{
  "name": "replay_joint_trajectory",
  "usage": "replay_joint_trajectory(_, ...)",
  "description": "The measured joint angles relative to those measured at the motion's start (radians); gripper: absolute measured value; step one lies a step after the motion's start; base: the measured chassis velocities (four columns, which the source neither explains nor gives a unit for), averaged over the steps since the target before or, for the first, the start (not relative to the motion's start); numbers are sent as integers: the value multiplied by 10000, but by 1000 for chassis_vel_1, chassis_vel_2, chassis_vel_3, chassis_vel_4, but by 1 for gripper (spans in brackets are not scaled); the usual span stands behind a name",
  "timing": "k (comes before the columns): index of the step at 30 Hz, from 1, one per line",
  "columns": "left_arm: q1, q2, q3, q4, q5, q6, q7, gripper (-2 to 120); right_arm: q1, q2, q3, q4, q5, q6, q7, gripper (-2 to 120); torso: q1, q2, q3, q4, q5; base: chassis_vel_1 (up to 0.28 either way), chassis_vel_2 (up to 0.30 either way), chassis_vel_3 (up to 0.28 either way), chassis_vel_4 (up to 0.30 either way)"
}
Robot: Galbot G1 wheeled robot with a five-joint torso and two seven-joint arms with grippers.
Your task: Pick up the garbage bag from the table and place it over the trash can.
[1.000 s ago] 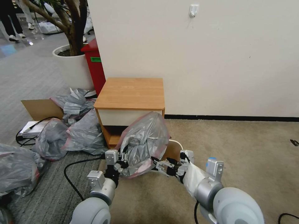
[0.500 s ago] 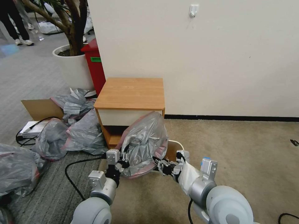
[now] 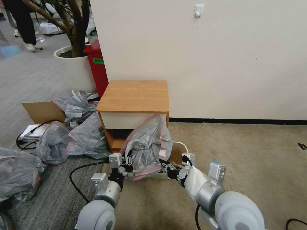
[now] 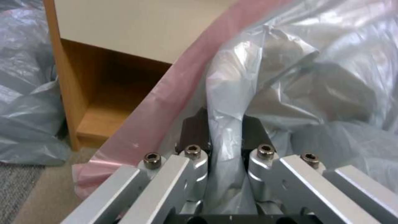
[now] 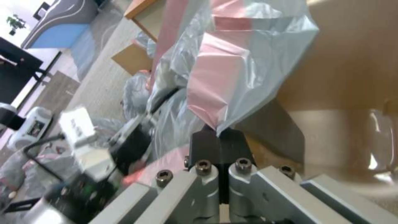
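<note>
I hold the thin, floppy grey plastic garbage bag [image 3: 147,143] w/ both grippers, left gripper [image 3: 127,165] closed on a fold of grey film & right gripper [image 3: 168,166] pinched shut on its pink rim, light but slippery.

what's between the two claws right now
The garbage bag, stretched from the left claw to the right claw, each pinching its film; head view shows it.

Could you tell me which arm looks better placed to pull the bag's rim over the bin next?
Probably right: the right gripper pinches the garbage bag by its pink rim, while the left gripper clamps grey film.
</note>
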Motion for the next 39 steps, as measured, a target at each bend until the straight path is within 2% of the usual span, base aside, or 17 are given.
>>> replay_joint_trajectory(19,-650,100,-207,218,-1120,225,-190,8,-1100,-278,882,313,-57,-36,-75,0,0,0,0,-1,0,0,0,0,0)
replay_joint_trajectory(39,-967,324,-268,335,-1475,250,-230,8,-1477,-130,1836,159,-308,-64,-73,0,0,0,0,0,0,0,0,0,0)
